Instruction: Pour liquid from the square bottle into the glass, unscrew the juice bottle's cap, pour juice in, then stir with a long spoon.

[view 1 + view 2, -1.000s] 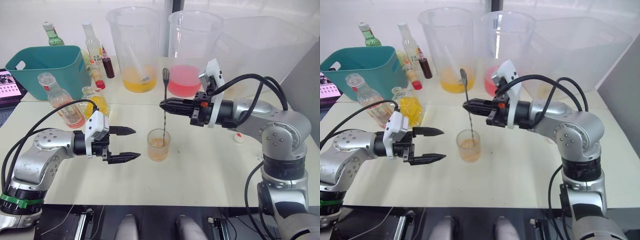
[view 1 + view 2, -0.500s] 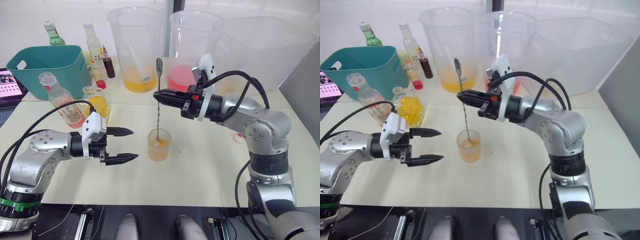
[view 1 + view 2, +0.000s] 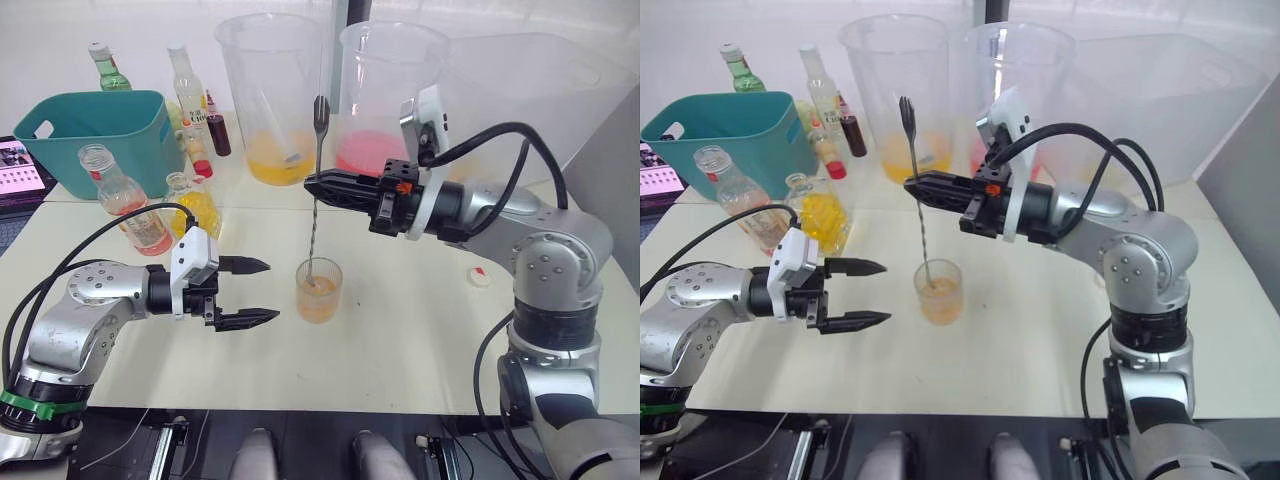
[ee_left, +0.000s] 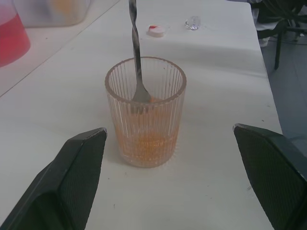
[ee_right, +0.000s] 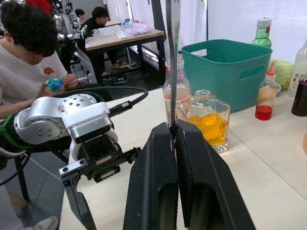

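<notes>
The glass [image 3: 320, 290] stands mid-table with a little orange liquid in it. My right gripper [image 3: 312, 186] is shut on the long spoon [image 3: 314, 215] above the glass. The spoon hangs nearly upright with its bowl inside the glass [image 4: 145, 112]. My left gripper [image 3: 270, 290] is open just left of the glass, at its height, and its fingers [image 4: 81, 163] do not touch it. The square bottle [image 3: 197, 205] with yellow liquid and the uncapped juice bottle [image 3: 125, 205] stand at the left. The juice bottle's cap [image 3: 479, 277] lies on the table to the right.
A teal basket [image 3: 95, 135] sits at the back left with several slim bottles beside it. Two big measuring jugs [image 3: 270, 95] [image 3: 385, 100] and a clear tub [image 3: 520, 100] line the back. A person [image 5: 29, 52] sits beyond the table's left side.
My right gripper has lifted the long spoon and carried it slightly left, so its bowl sits higher in the glass. The left gripper has stayed open in the same place.
</notes>
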Action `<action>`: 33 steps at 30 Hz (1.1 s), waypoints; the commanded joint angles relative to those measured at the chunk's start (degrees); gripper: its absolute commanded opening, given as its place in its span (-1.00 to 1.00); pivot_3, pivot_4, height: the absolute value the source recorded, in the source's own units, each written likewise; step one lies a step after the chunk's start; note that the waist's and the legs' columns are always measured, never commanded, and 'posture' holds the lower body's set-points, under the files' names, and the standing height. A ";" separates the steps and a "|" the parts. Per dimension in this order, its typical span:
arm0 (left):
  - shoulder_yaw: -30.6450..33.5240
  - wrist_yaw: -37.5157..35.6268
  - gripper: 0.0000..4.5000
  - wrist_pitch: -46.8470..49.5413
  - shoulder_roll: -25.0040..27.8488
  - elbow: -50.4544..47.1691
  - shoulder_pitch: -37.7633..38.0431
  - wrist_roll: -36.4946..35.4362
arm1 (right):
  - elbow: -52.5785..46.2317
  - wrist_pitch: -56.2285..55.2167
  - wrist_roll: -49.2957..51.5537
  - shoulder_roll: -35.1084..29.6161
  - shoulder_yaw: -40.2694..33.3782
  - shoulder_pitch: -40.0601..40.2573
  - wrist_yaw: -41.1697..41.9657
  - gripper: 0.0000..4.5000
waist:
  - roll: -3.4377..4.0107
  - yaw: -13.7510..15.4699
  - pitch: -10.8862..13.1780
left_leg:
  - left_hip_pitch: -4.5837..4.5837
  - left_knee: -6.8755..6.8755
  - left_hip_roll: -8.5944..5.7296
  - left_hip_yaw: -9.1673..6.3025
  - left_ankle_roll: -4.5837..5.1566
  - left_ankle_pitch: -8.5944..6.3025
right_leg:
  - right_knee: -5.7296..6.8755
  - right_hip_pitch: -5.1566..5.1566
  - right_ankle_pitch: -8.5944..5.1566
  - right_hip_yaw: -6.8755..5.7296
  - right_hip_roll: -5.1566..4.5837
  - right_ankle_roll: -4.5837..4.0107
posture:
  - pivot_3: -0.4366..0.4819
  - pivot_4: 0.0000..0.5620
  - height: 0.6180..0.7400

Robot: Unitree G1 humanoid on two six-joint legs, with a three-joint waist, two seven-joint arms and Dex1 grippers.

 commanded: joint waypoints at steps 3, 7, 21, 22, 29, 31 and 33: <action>-1.34 -1.29 0.99 -2.32 -0.26 0.89 -1.03 1.79 | -1.66 2.39 4.68 -4.24 -5.84 -3.39 -1.77 -1.00 | 0.00 0.01 0.00 | 0.01 -0.01 0.00 0.00 0.00 0.00 | 0.00 0.00 0.00 0.00 0.00 0.00 | -0.05 -0.47 0.66; -1.66 -1.63 0.99 -2.68 -0.69 1.30 -1.13 1.90 | -1.95 4.18 7.26 -6.81 -6.83 -3.80 -2.23 -1.00 | 0.00 -0.13 0.00 | 0.00 -0.01 0.00 0.00 0.00 0.00 | -0.01 0.00 0.00 0.01 0.00 0.00 | -0.05 -0.47 0.66; -3.74 -2.25 0.99 -3.62 -2.45 3.05 -2.04 3.85 | -2.27 6.82 19.14 -15.11 -14.49 -3.25 -5.36 -1.00 | 0.03 0.09 0.02 | -0.01 -0.01 0.00 0.00 0.03 0.00 | -0.08 0.04 0.00 0.02 -0.02 0.00 | -0.05 -0.47 0.66; -3.65 -2.32 0.99 -3.69 -2.44 3.07 -1.93 3.92 | -1.63 6.95 19.72 -16.08 -14.94 -3.39 -5.63 -1.00 | 0.03 0.15 0.02 | -0.01 0.00 0.00 0.00 0.03 0.00 | -0.10 0.06 0.00 0.01 -0.02 0.00 | -0.05 -0.47 0.66; -1.77 -0.33 0.99 -2.67 -4.13 2.63 -1.92 2.29 | 1.25 9.97 16.81 -26.40 -15.38 -2.17 -9.32 -1.00 | 0.08 0.10 0.05 | -0.01 -0.01 0.00 0.00 0.03 0.00 | -0.11 0.04 0.00 0.02 -0.02 0.00 | -0.05 -0.47 0.66; -0.39 -0.13 0.99 -2.21 -4.61 1.84 -1.63 0.67 | 3.49 12.71 17.67 -29.26 -15.20 -0.91 -9.06 -1.00 | 0.06 0.30 0.05 | -0.01 -0.01 0.00 0.01 0.04 -0.01 | -0.13 0.06 0.00 0.01 -0.03 0.00 | -0.05 -0.47 0.66; 0.86 -0.06 0.99 -1.51 -4.71 0.97 -1.06 -0.96 | 6.53 16.37 19.10 -31.06 -14.46 -1.22 -8.95 -1.00 | 0.06 0.14 0.05 | -0.01 0.00 0.01 0.01 0.04 -0.01 | -0.18 0.07 0.00 0.02 -0.03 0.00 | -0.05 -0.47 0.66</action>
